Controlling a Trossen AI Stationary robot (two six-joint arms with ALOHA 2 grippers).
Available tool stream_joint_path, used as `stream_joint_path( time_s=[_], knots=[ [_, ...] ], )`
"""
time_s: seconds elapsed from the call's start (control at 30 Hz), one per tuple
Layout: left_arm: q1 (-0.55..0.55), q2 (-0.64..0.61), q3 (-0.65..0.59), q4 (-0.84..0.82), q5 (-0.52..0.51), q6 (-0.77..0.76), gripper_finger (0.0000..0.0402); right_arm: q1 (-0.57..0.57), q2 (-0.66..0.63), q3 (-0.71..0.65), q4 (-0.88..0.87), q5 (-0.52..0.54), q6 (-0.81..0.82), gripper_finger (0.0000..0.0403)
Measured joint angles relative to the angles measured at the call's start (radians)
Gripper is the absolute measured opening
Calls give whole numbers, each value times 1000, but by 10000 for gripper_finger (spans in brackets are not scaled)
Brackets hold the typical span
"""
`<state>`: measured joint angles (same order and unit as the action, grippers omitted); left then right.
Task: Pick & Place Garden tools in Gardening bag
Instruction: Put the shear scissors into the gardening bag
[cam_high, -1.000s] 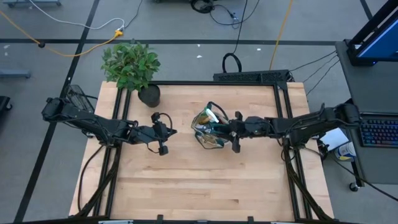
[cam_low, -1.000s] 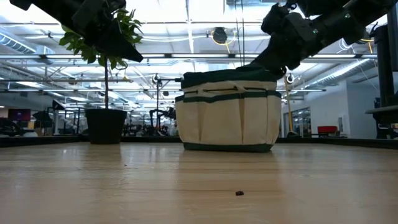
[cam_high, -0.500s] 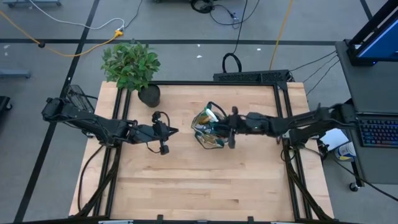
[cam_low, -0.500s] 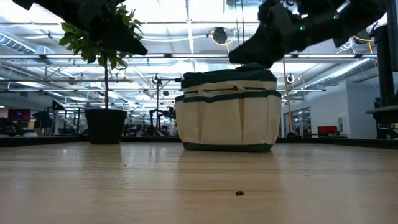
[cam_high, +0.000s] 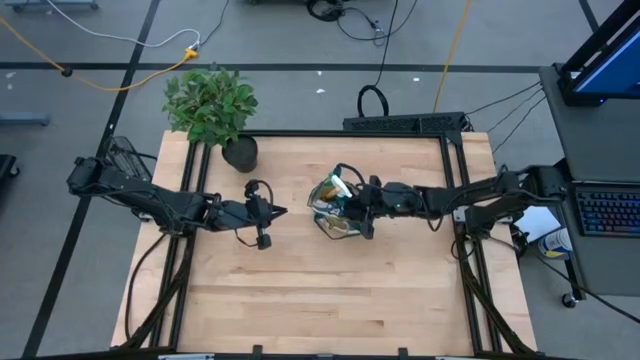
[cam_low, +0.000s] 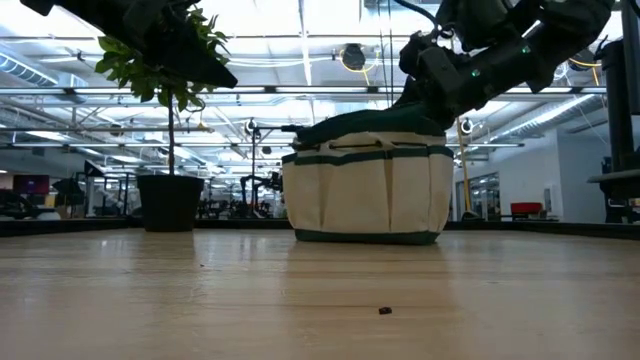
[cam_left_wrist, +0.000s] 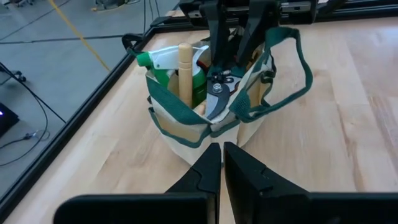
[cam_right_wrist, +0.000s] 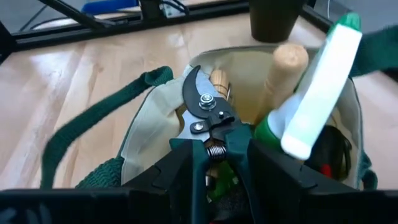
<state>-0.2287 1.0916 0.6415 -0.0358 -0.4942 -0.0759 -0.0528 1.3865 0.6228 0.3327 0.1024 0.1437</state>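
Observation:
The gardening bag (cam_high: 333, 206) stands on its base at the table's middle, tan with green trim (cam_low: 365, 190). Inside it are wooden tool handles (cam_right_wrist: 283, 68) and a green-white spray bottle (cam_right_wrist: 317, 81). My right gripper (cam_high: 358, 205) is over the bag's opening and is shut on dark pruning shears (cam_right_wrist: 207, 115), whose blades point into the bag. My left gripper (cam_high: 275, 212) is shut and empty, above the table to the left of the bag; its fingertips (cam_left_wrist: 221, 158) point at the bag (cam_left_wrist: 211, 124). My right gripper pinches the shears by their two green handles (cam_right_wrist: 199, 155), one finger on the outer side of each, just behind the spring. The fingers (cam_left_wrist: 214, 25) come from the table's right, slanting down. The shears hang blade-first in the bag's opening (cam_left_wrist: 217, 93), among the other tools.
A leafy potted plant (cam_high: 212, 105) in a black pot (cam_high: 240, 153) stands at the table's far left. The bag's green loop handle (cam_left_wrist: 298, 62) droops over its side. Bare wood lies in front of the bag toward the near edge (cam_high: 320, 300).
My right gripper has gone toward the table's left, from the bag's right rim to over its opening. In the low view it rose a little and then came down on the bag's top. The bag stays in place.

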Motion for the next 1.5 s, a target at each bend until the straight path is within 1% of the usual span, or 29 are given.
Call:
stream_joint_path(
  time_s=[0.13, 0.2, 0.3, 0.37, 0.43, 0.5, 0.53, 0.6, 0.7, 0.8, 0.9, 1.07, 1.13, 1.3, 1.37, 1.5],
  knots=[
    [0, 0, 0, 1, 0, 16, 26, 0, 1, -1, -54, 1, -2, 146],
    [0, 0, 0, 2, -1, 15, 26, 0, 1, -1, -62, 23, -14, 146],
    [0, 0, 0, 2, -1, 11, 26, 3, -10, -2, -30, 139, -19, 146],
    [0, 0, 0, 3, -1, -5, 26, 0, -14, -7, 11, 196, -27, 146],
    [0, 0, 0, 5, -1, -39, 26, -2, -25, -6, 32, 203, -46, 146],
    [0, 7, 0, 19, -2, -45, 26, -2, -26, -7, 37, 181, -46, 146],
    [0, 11, 0, 27, -2, -19, 26, -1, -26, -6, 29, 177, -37, 146],
    [3, 28, 0, 78, 23, 89, 26, -1, -27, -6, 9, 169, -22, 146],
    [11, 79, 0, 216, 121, 295, 26, -1, -27, -5, -6, 168, -26, 146],
    [23, 159, 0, 366, 218, 431, 27, -1, -27, -5, 8, 164, -28, 146],
    [46, 239, 1, 466, 216, 499, 27, -1, -27, -6, 24, 160, -45, 146],
    [98, 361, 42, 480, 218, 499, 27, -1, -26, -6, 38, 157, -58, 146],
    [114, 403, 66, 482, 239, 495, 27, -1, -26, -6, 42, 157, -58, 146],
    [129, 465, 120, 474, 258, 533, 27, -1, -26, -6, 41, 156, -44, 146],
    [129, 478, 134, 475, 251, 575, 27, -1, -26, -6, 43, 156, -42, 146],
    [130, 478, 135, 461, 187, 718, 26, -1, -26, -6, 44, 156, -34, 146]
  ],
)
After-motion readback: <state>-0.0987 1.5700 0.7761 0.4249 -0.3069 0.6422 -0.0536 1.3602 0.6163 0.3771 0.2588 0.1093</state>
